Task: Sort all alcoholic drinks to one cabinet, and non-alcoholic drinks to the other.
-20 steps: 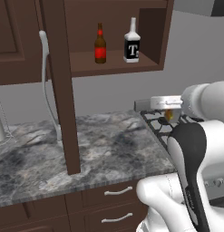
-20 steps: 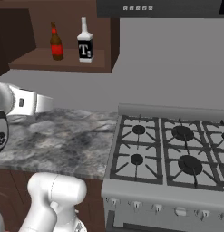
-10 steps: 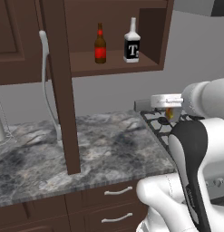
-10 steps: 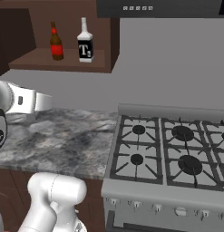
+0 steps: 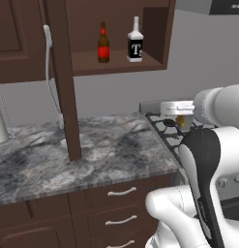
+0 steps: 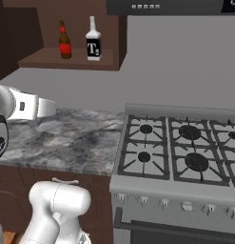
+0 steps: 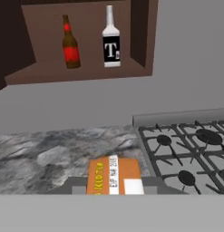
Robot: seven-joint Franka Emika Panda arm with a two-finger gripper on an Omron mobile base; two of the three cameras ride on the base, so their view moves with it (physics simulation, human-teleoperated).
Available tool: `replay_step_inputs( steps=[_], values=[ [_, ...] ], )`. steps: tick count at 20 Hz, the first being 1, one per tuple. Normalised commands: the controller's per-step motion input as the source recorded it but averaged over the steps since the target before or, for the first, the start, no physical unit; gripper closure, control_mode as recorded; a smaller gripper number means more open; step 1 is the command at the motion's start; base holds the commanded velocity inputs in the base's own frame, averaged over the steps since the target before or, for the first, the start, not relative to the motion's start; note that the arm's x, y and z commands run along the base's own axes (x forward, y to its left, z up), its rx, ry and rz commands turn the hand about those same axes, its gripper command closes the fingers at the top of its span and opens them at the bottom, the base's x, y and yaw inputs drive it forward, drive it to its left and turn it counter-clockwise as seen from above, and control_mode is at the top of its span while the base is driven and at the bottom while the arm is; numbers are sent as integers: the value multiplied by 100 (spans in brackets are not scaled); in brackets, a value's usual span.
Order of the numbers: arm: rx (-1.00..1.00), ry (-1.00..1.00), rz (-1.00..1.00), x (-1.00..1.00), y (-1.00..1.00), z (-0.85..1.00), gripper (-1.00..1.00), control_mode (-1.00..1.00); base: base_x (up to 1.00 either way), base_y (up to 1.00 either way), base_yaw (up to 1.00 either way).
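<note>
The dark brown wooden wall cabinet [image 5: 155, 34] stands open above the grey marbled stone counter [image 5: 106, 155], its plain inside on show. On its floor board stand both alcoholic drinks, well apart from anything else: the small brown bottle with the red label and red cap [image 5: 103, 43] and, just beside it, the white bottle with the black "T" label [image 5: 135, 41]. To its left, the tall panelled cabinet door with the long curved silver handle [image 5: 49, 72] hangs open, edge-on to me. The black-grated gas stove [image 6: 185, 152] sits right of the counter.

The white arm's two-finger gripper [image 7: 114, 183] is clamped on the small yellow-orange iced tea carton, held in the air over the seam between counter and stove; from the left the carton [image 5: 183, 121] peeks out under the hand.

So the bottles look sorted, and the step in hand is carrying this non-alcoholic drink away. Next, I'd judge, the carton must go to the other cabinet, not the shelf with the bottles, which calls for a swing left and a lift to shelf height, keeping the carton upright and clear of the open door.
</note>
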Motion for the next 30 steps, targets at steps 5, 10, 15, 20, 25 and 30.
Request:
replay_step_inputs(
  steps=[5,10,15,20,25,30],
  values=[
    [0,0,0,0,0,0,100,100,-56,-18,0],
    [0,0,0,0,0,0,100,100,-44,-34,0],
    [0,0,0,0,0,0,100,100,-20,-44,0],
    [0,0,0,0,0,0,100,100,0,-48,0],
    [0,0,0,0,0,0,100,100,-2,-43,1],
    [0,0,0,0,0,0,100,100,-3,-45,2]
  ],
)
